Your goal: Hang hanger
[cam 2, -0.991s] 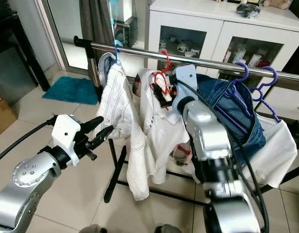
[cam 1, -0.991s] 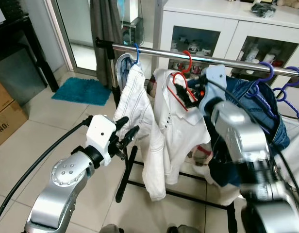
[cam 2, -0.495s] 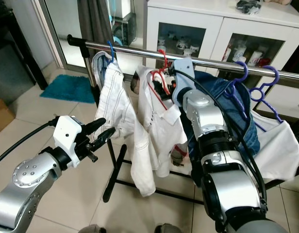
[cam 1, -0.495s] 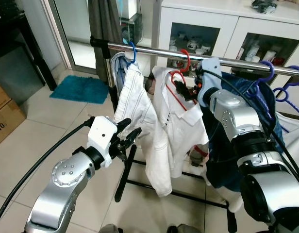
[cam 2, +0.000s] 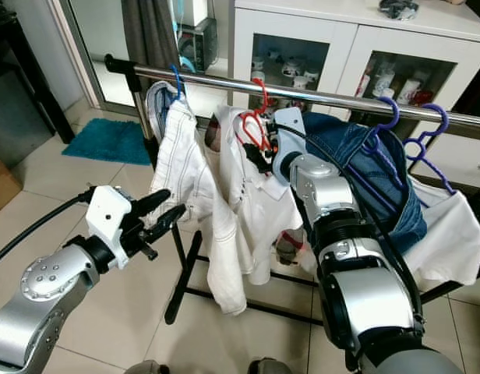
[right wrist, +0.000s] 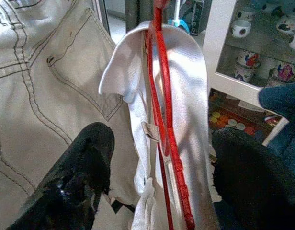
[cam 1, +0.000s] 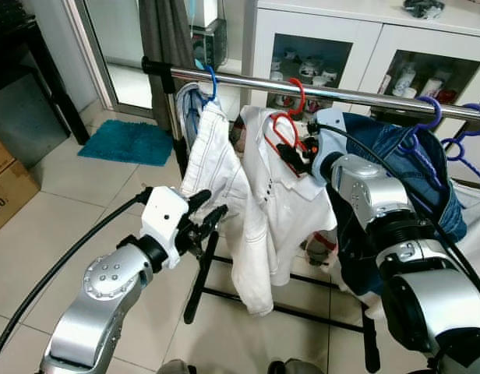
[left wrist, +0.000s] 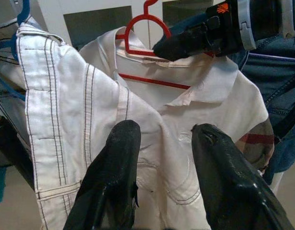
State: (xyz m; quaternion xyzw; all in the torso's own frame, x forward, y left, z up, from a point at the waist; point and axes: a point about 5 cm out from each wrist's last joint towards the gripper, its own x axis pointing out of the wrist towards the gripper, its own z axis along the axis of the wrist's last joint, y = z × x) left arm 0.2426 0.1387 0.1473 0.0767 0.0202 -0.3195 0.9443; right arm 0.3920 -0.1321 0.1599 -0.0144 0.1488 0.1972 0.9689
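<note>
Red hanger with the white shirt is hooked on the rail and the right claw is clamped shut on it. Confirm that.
Not quite. The red hanger is hooked on the rail, but the right wrist view shows the right claw open, its fingers either side of the hanger and white shirt.

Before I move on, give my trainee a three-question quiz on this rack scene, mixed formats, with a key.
1. True or false: the red hanger carrying the white shirt already has its hook over the steel rail.
2. Multiple choice: where is the right gripper? A) at the purple hangers B) at the red hanger's shoulder, jaws open on either side of it C) down by the floor.
3. Fill in: the left gripper is open, beside the white ______ hung on the blue hanger.

Key:
1. True
2. B
3. jeans
</note>
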